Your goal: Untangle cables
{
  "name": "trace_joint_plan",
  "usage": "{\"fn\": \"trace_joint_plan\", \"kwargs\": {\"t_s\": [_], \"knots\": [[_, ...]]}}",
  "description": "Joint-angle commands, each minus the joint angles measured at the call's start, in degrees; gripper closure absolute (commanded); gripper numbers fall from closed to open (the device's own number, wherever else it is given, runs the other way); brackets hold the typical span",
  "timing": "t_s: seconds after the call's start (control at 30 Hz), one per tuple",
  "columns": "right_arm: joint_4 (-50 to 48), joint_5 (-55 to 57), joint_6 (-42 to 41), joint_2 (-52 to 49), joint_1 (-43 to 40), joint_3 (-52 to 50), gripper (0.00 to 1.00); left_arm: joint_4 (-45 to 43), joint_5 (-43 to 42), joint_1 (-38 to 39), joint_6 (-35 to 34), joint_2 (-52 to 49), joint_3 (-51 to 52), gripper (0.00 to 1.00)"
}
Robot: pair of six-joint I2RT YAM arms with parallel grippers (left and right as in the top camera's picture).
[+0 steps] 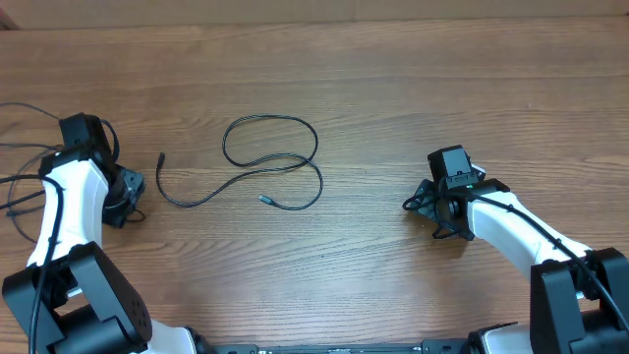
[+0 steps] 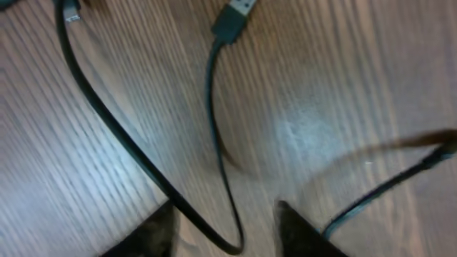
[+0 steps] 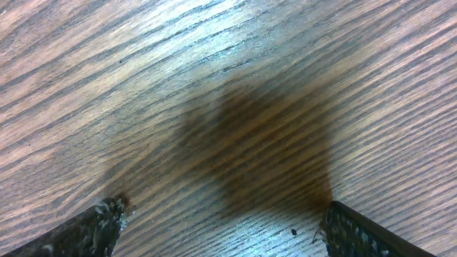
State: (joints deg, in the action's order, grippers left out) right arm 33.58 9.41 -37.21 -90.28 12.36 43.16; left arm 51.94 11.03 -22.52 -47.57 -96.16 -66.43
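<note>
One black cable (image 1: 265, 118) lies loose in a loop at mid-table, with one end near my left arm. My left gripper (image 1: 126, 200) is raised at the left. In the left wrist view a black cord (image 2: 121, 135) runs down from the top left and bends back up to a plug (image 2: 234, 18). That bend lies between the fingers of the left gripper (image 2: 225, 212), which stand apart with wood showing on both sides of it. A second cord (image 2: 385, 187) crosses at the right, blurred. My right gripper (image 1: 425, 211) (image 3: 223, 208) is open over bare wood.
Thin black cords (image 1: 20, 108) trail off the table's left edge behind my left arm. The wooden table (image 1: 393, 88) stretches to a pale wall at the back. Both arm bases stand at the front corners.
</note>
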Motion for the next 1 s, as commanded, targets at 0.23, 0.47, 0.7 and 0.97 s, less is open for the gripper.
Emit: {"fn": "trace_joint_plan", "kwargs": {"t_s": [0.23,0.47,0.7,0.97], "knots": [[0.2,-1.6,0.2,-0.7,-0.4,-0.8,0.12,0.7,-1.2,-0.6,0.0,0.7,-4.0,0.96],[0.6,-1.6,0.2,-0.7,-0.4,-0.8,0.11,1.3,-9.5,-4.9,0.3,1.8,-15.7,0.96],[0.6,-1.6,0.2,-0.7,-0.4,-0.8,0.11,-2.3,-12.5,-11.9,5.4,1.8,-27.6,0.96],[0.6,-1.6,0.2,-0.7,-0.4,-0.8,0.12,-0.3,-5.7,-21.1,5.7,1.6,-29.1,0.04]]}}
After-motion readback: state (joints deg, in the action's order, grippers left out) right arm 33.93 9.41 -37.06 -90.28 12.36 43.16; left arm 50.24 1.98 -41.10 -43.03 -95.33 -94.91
